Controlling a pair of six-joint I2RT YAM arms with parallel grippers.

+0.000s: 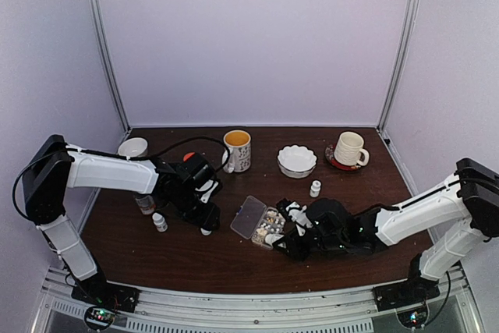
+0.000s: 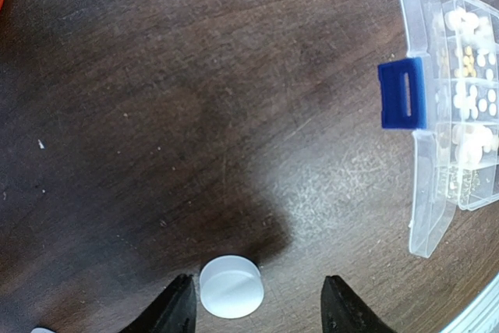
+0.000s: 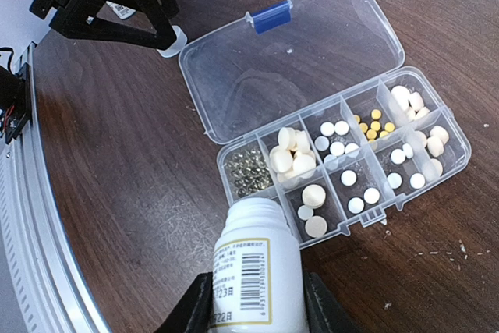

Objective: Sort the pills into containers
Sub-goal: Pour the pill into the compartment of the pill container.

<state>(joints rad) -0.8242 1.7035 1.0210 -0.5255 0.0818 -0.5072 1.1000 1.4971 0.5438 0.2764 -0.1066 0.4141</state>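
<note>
The clear organizer box (image 3: 448, 163) lies open, its lid (image 3: 288, 60) flat beside it with a blue latch (image 3: 272, 16). Its containers hold white, cream and yellow pills (image 3: 295, 158), and one corner cell holds tiny greyish beads (image 3: 245, 168). My right gripper (image 3: 257, 302) is shut on an uncapped white bottle (image 3: 253, 267), whose mouth is tipped over the near corner cells. In the top view this gripper (image 1: 284, 241) sits at the box's (image 1: 265, 224) right edge. My left gripper (image 2: 257, 306) is open over a white cap (image 2: 231, 286), which lies on the table near its left finger.
Along the back stand a yellow-lined mug (image 1: 237, 150), a white scalloped bowl (image 1: 297, 161), a cream mug (image 1: 348, 149) on a red coaster and a small white cup (image 1: 132, 147). Small white bottles (image 1: 315, 189) (image 1: 160, 222) and a brownish bottle (image 1: 145, 203) stand nearer.
</note>
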